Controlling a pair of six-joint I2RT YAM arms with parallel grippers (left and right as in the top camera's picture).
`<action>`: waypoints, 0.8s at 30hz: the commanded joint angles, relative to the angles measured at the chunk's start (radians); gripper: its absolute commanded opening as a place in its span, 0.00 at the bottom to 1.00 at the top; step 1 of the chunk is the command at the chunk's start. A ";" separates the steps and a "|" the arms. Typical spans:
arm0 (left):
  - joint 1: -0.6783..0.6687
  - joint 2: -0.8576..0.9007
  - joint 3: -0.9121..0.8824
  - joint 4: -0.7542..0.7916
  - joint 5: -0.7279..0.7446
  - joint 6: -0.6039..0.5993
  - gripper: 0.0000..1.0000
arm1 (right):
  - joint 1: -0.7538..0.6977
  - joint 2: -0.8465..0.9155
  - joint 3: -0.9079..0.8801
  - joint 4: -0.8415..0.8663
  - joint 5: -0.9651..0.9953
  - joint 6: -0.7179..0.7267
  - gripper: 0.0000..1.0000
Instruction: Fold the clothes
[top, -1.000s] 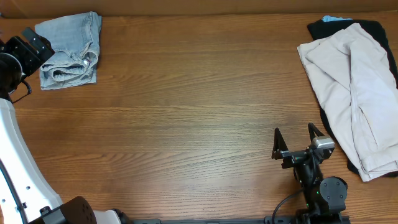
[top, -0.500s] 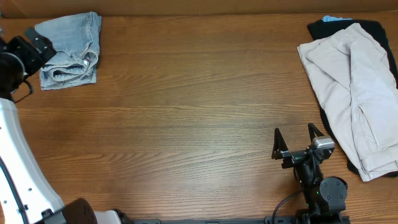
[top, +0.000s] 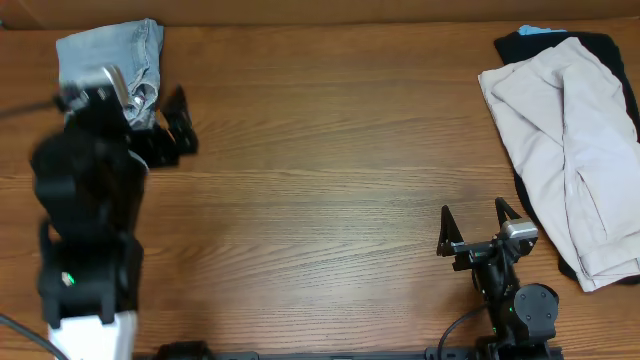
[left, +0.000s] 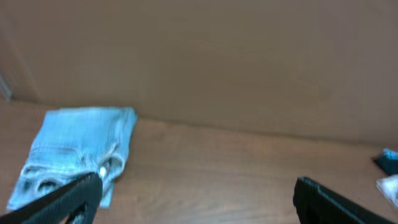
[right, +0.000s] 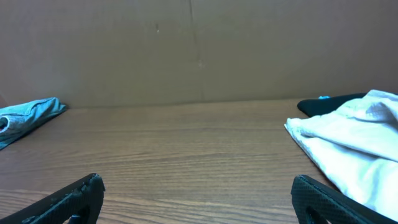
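The folded light-blue denim shorts (top: 105, 50) lie at the table's far left corner; they also show in the left wrist view (left: 81, 143) and the right wrist view (right: 28, 115). My left gripper (top: 150, 115) is open and empty, blurred, at the near right edge of the shorts; in its own view (left: 198, 186) the left finger overlaps them. A beige garment (top: 570, 130) lies spread over a black garment (top: 590, 42) at the far right. My right gripper (top: 475, 222) is open and empty near the front edge, left of the beige garment (right: 348, 143).
A brown cardboard wall (right: 199, 50) runs along the table's far edge. A small blue piece (top: 540, 30) shows at the top of the black garment. Bare wooden tabletop (top: 330, 170) lies between the two piles.
My left arm has swung in from the far left edge to the near right side of the shorts, blurred with motion. The right arm and all garments have not moved.
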 joint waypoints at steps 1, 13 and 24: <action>-0.006 -0.157 -0.220 0.085 0.068 0.110 0.99 | -0.003 -0.010 -0.010 0.005 -0.004 0.000 1.00; -0.006 -0.753 -0.811 0.270 0.055 0.106 1.00 | -0.003 -0.010 -0.010 0.005 -0.004 0.000 1.00; -0.018 -0.880 -0.996 0.282 0.020 0.110 1.00 | -0.003 -0.010 -0.010 0.005 -0.004 0.000 1.00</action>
